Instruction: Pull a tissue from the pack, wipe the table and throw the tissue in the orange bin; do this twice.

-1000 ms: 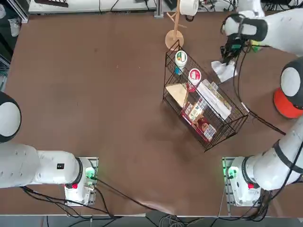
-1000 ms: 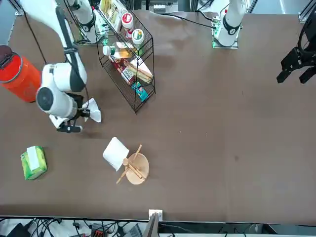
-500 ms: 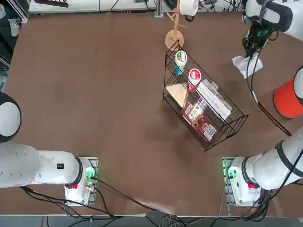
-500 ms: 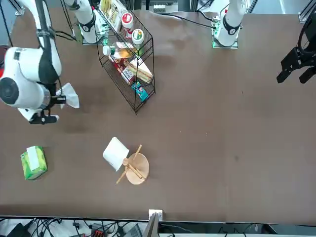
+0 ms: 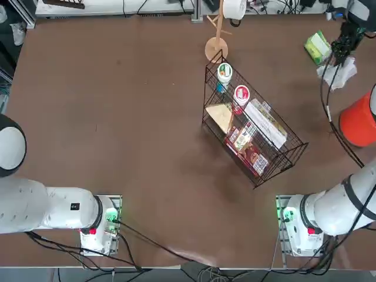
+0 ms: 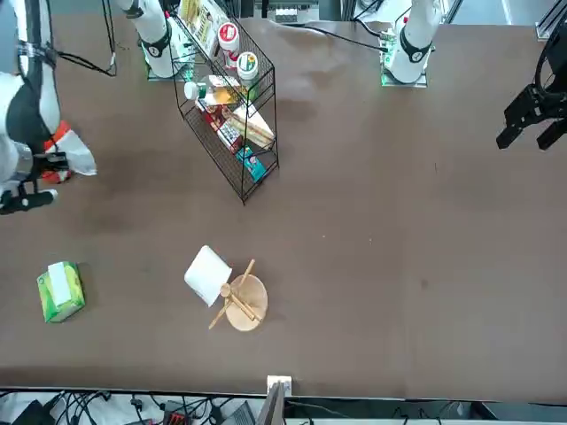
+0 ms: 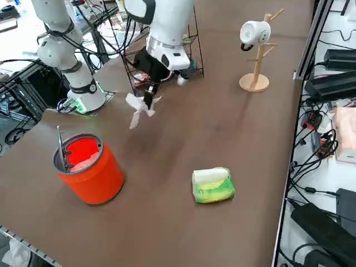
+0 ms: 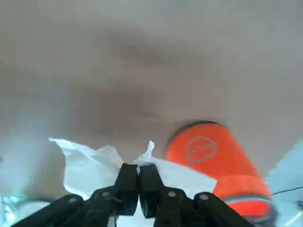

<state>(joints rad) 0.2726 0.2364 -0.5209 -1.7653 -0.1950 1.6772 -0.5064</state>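
My right gripper (image 7: 148, 100) is shut on a crumpled white tissue (image 7: 138, 113), which hangs from it high above the dark-brown table (image 7: 233, 128). In the wrist view the fingertips (image 8: 128, 181) are pressed together on the tissue (image 8: 85, 165), with the orange bin (image 8: 208, 151) beyond them. The orange bin (image 7: 89, 169) stands on the table near its right edge, apart from the gripper; something pale lies inside it. From overhead the gripper (image 5: 341, 57) and tissue (image 5: 339, 74) sit between the green-and-white pack (image 5: 318, 47) and the bin (image 5: 359, 122). The pack (image 7: 212, 185) lies flat.
A black wire rack basket (image 5: 252, 129) full of groceries stands mid-table, close to the arm. A wooden stand with a white mug (image 5: 220, 29) is at the far side. The table's right edge (image 7: 283, 183) runs past the pack, with cables beyond.
My right arm has swung from beside the wire basket toward the table's right side, carrying the tissue past the pack to a spot near the orange bin.
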